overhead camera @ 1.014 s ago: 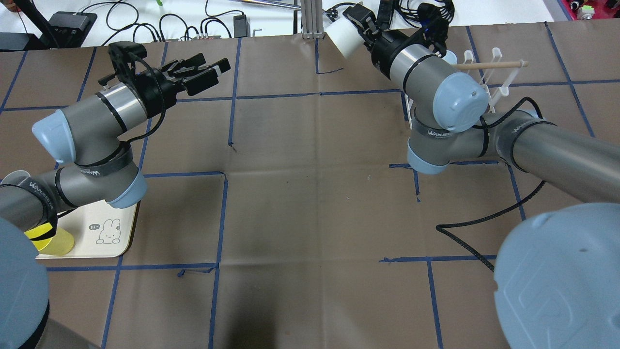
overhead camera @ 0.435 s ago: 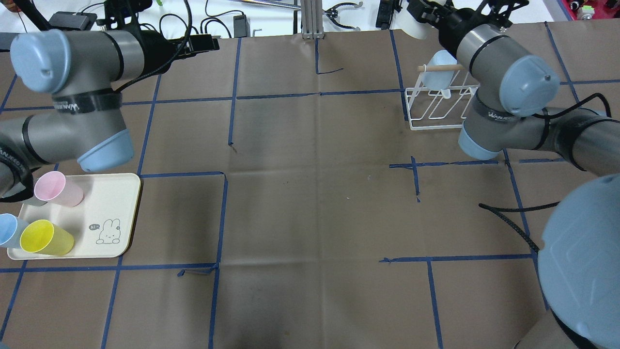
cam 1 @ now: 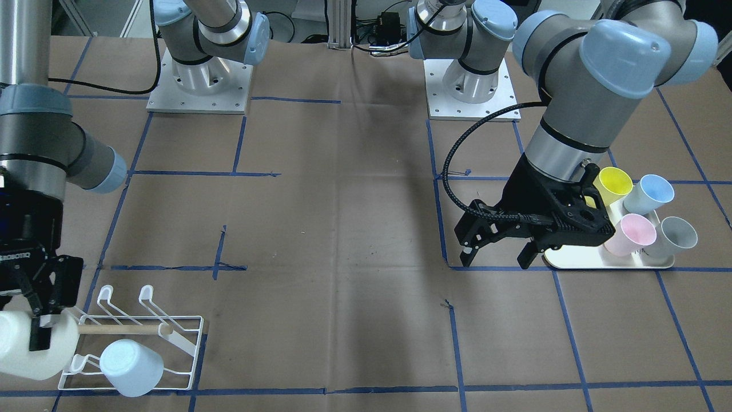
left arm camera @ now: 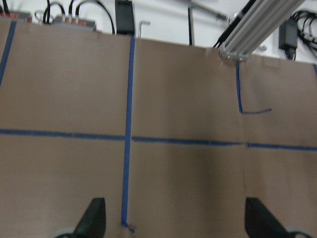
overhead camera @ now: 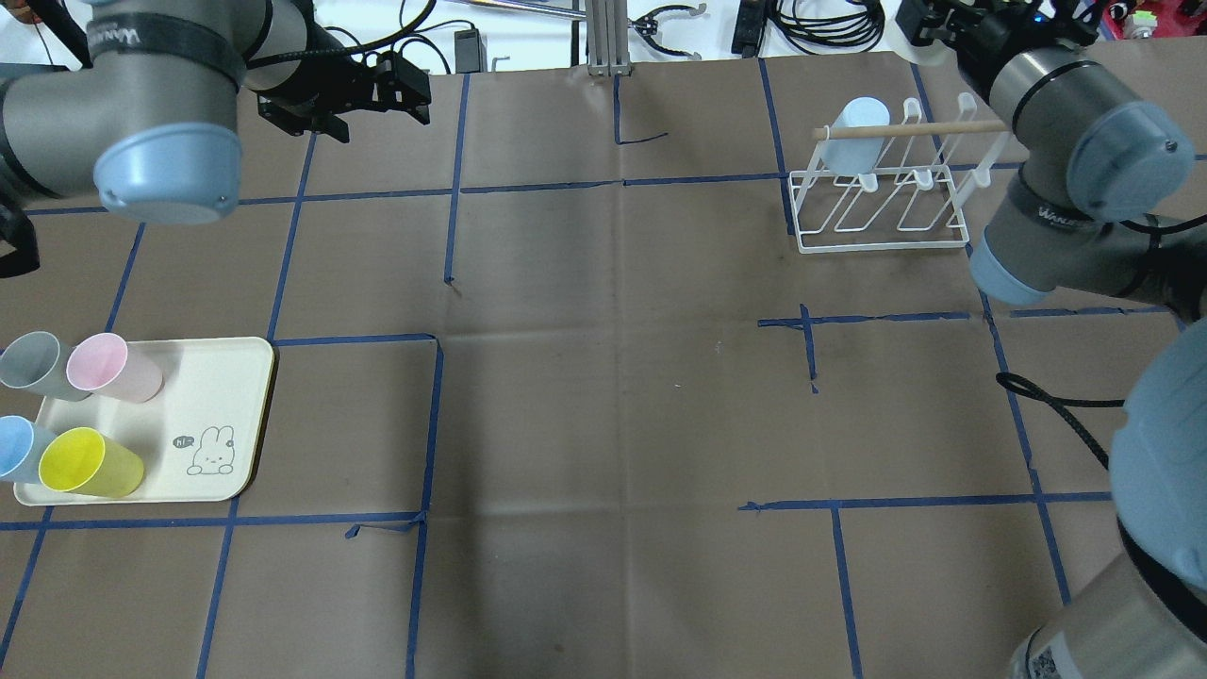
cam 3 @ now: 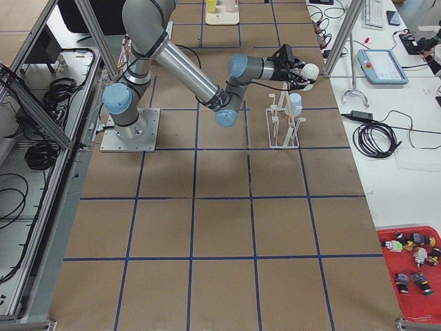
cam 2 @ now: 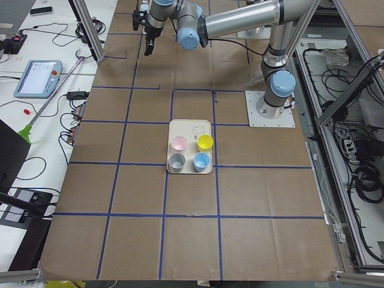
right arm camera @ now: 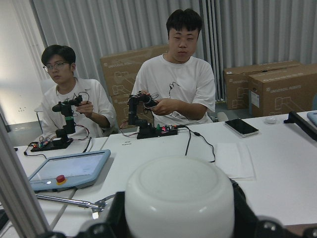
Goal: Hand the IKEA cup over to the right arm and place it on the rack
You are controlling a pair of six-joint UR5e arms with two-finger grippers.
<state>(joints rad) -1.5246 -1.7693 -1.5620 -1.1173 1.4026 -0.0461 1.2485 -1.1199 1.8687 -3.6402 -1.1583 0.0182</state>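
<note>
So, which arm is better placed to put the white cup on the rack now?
Right. The right gripper holds the white cup beside the rack. The left gripper is open and empty, well away from the rack over the other half of the table.

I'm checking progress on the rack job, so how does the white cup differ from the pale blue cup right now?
The white cup is clamped in the right gripper, beside the end of the rack and on no prong. The pale blue cup already hangs on a rack prong, with no gripper on it. In colour, one is white and the other pale blue. Both are plain cups without handles, tipped off upright.
</note>
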